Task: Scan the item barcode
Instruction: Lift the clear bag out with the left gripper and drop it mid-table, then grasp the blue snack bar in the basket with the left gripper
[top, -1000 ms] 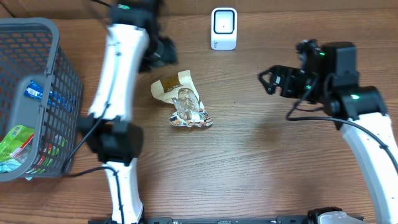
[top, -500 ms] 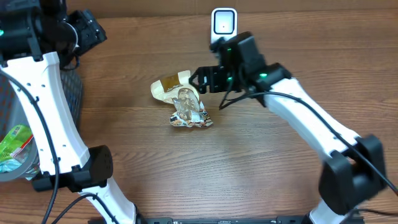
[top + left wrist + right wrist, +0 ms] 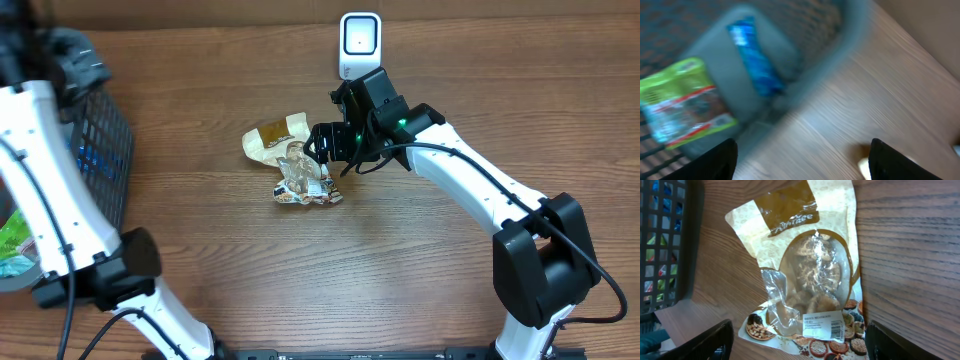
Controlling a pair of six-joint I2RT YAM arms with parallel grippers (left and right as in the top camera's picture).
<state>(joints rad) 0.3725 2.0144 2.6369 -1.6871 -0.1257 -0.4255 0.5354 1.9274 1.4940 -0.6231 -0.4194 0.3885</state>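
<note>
The item, a clear and tan bag of dried mushrooms (image 3: 291, 165), lies flat on the wooden table left of centre. In the right wrist view the bag (image 3: 810, 270) fills the frame, and its white barcode label (image 3: 826, 326) faces up near the lower end. My right gripper (image 3: 325, 143) hovers over the bag's right edge. In its own view the right gripper (image 3: 800, 347) stands open, with the fingers on either side of the bag's labelled end and not touching it. The white scanner (image 3: 360, 45) stands at the back. My left gripper (image 3: 88, 62) is open and empty over the basket's rim.
A grey mesh basket (image 3: 105, 150) stands at the left edge. It holds a blue packet (image 3: 755, 60) and a green packet (image 3: 685, 110). The left wrist view is blurred. The left arm's white links run down the left side of the table.
The right arm swung from the right side of the table to just over the bag. The left arm pulled away from the bag toward the basket at far left.
</note>
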